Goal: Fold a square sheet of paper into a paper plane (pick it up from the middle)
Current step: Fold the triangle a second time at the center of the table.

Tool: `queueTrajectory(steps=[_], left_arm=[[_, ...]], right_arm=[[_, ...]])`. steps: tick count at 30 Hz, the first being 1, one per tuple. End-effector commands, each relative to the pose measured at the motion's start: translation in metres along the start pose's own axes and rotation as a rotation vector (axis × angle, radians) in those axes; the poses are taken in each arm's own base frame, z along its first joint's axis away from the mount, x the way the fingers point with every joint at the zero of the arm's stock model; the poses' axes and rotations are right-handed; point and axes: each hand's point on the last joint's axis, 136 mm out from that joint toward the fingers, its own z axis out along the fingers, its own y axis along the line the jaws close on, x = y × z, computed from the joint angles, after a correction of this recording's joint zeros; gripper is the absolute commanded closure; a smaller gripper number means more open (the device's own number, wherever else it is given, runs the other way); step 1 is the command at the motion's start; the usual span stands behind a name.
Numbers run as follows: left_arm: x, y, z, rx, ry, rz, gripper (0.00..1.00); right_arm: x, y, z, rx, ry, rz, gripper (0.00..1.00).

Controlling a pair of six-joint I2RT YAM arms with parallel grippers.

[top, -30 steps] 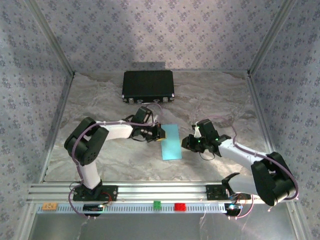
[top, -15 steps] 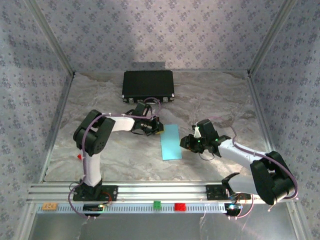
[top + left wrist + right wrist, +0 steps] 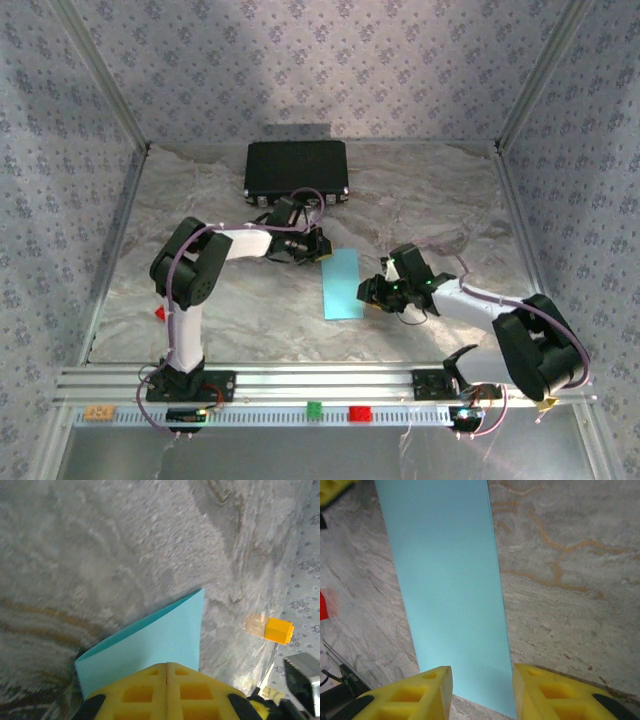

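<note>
While one blue sheet (image 3: 342, 283) lies flat, left hand (image 3: 166, 667) closed, right hand (image 3: 482, 675) parted, one black case (image 3: 296, 168).

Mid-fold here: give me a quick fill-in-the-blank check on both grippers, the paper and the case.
1. The left gripper is ____ (open or shut).
2. The right gripper is ____ (open or shut).
3. The folded sheet of paper lying between them is light ____.
4. The black case sits at the ____ (near or far) edge of the table.

Missing words: shut; open; blue; far.
</note>
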Motion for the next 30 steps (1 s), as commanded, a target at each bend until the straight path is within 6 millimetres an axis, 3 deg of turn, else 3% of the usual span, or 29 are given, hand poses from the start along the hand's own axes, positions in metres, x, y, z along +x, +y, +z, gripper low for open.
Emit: queueTrajectory(steps=[1,10,18,30], left_arm=[[0.003,0.016,0.009,-0.027,0.025,-0.011,0.98],[0.023,0.058,0.019,-0.097,0.057,-0.083,0.99],[0.023,0.058,0.018,-0.099,0.053,-0.085,1.0],[0.023,0.054,0.017,-0.09,0.054,-0.084,1.0]], right_arm=[[0.001,0.009,0.003,-0.016,0.023,-0.007,0.6],[0.014,-0.003,0.002,0.04,0.06,0.014,0.53],[0.022,0.0,0.0,0.011,0.084,0.032,0.52],[0.018,0.007,0.005,-0.032,0.088,0.042,0.53]])
